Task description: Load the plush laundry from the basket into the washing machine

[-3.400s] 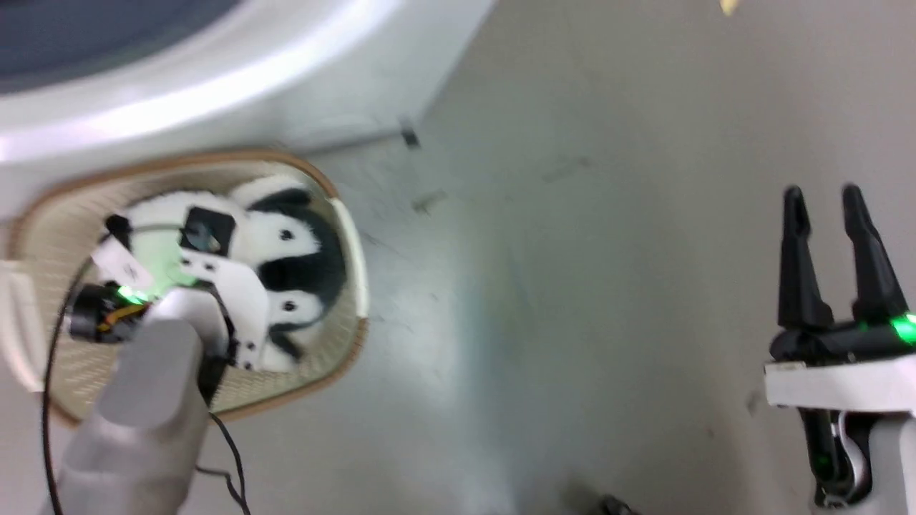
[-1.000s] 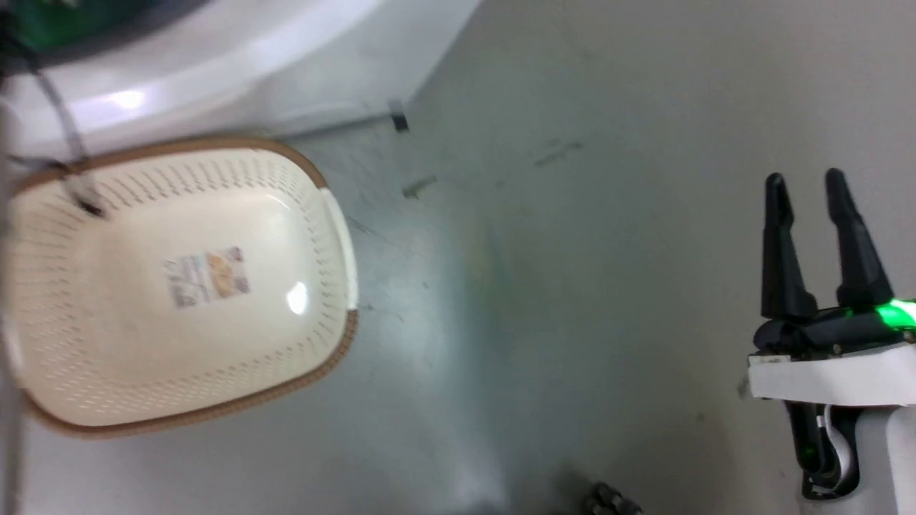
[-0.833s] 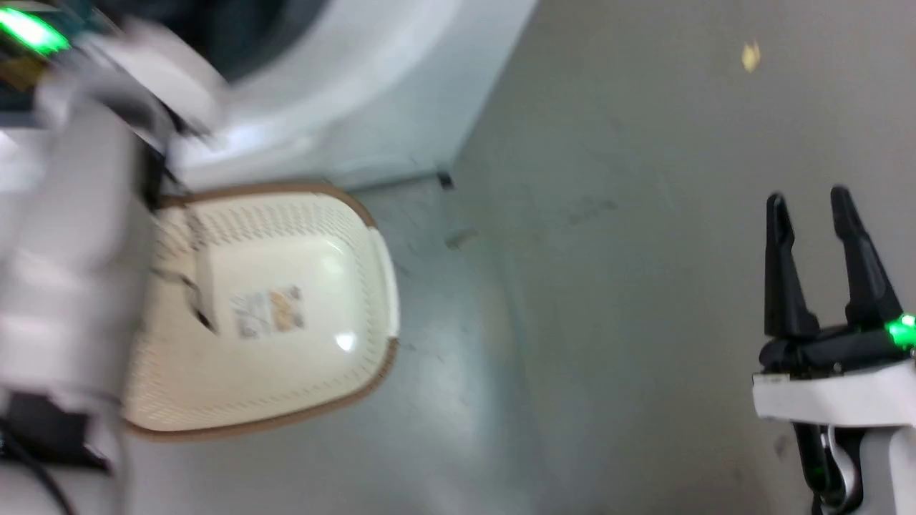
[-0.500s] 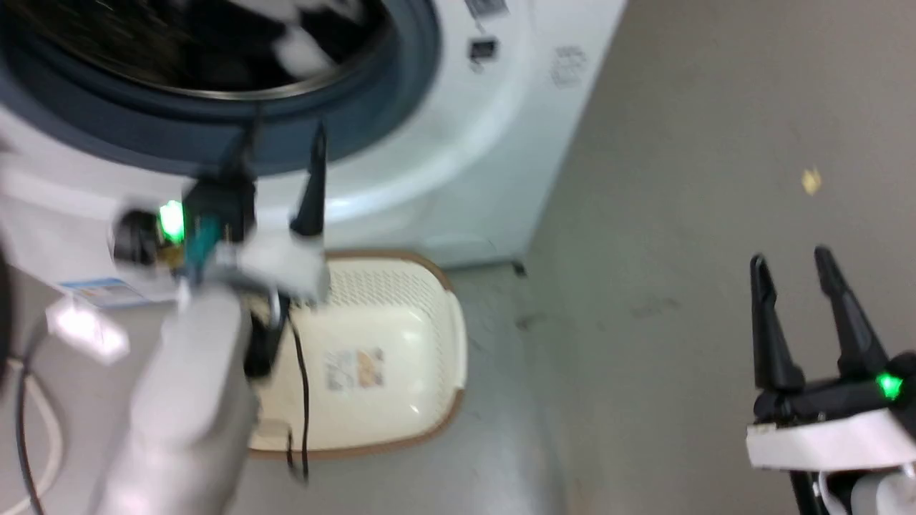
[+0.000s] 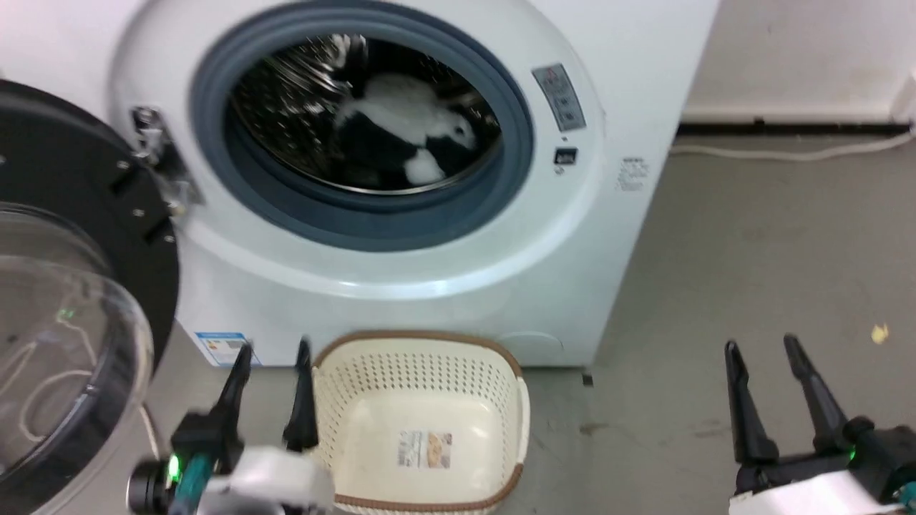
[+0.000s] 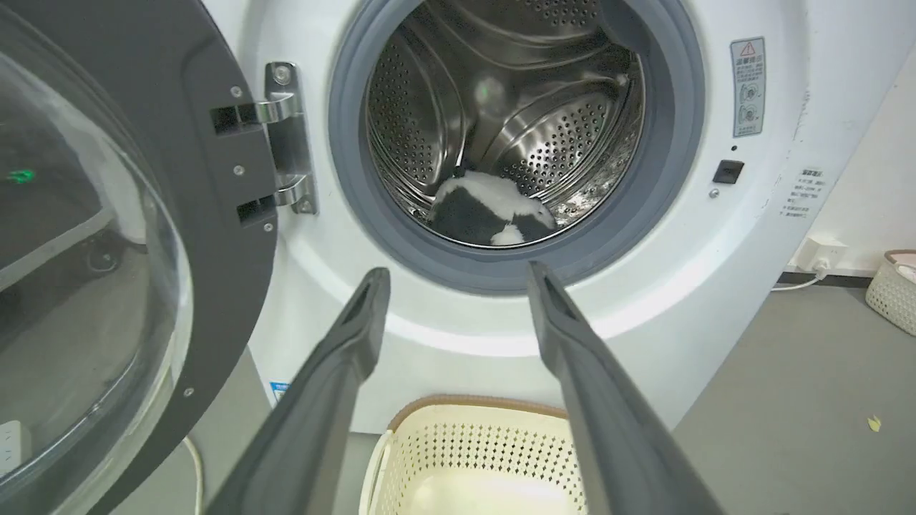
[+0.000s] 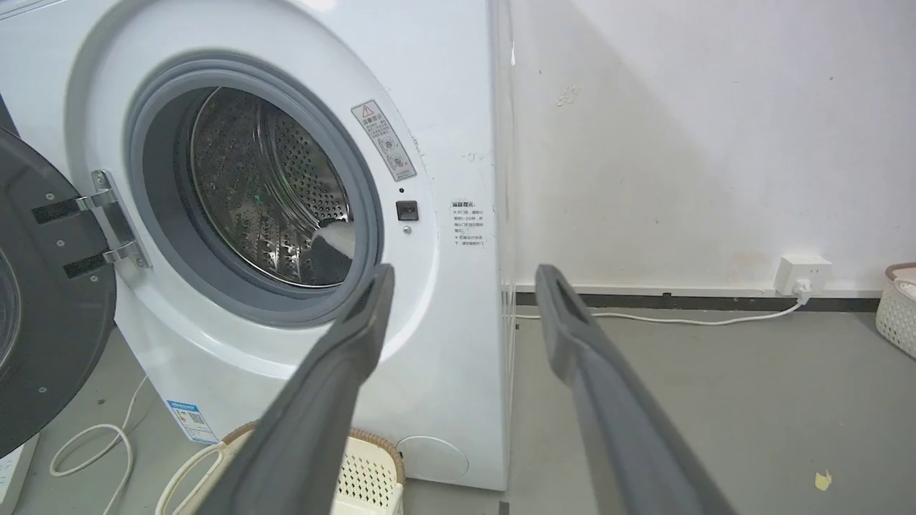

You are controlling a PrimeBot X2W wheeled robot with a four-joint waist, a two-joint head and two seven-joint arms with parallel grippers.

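The black-and-white plush laundry (image 5: pixel 401 136) lies inside the steel drum of the white washing machine (image 5: pixel 444 272); the left wrist view shows the plush (image 6: pixel 490 214) low in the drum, and the right wrist view catches a bit of it (image 7: pixel 333 250). The cream basket (image 5: pixel 494 372) stands on the floor before the washer, with only a label sticker on its bottom. My left gripper (image 5: pixel 272 357) is open in the air, well above the basket's level, holding nothing. My right gripper (image 5: pixel 762 347) is open over bare floor at the right, nothing between its fingers.
The washer's black-rimmed bubble door (image 5: pixel 64 300) hangs open at the left. White cables (image 7: pixel 107 443) lie on the floor by the washer's left side. A wall socket with its cord (image 7: pixel 801 275) and another white basket (image 7: pixel 898 307) are at the right wall. Grey floor (image 5: pixel 751 243) spreads right of the washer.
The plush has gone from the basket into the drum. My left gripper has drawn back from the drum and now is held open in the air, well above the basket's level. The head camera has tilted up.
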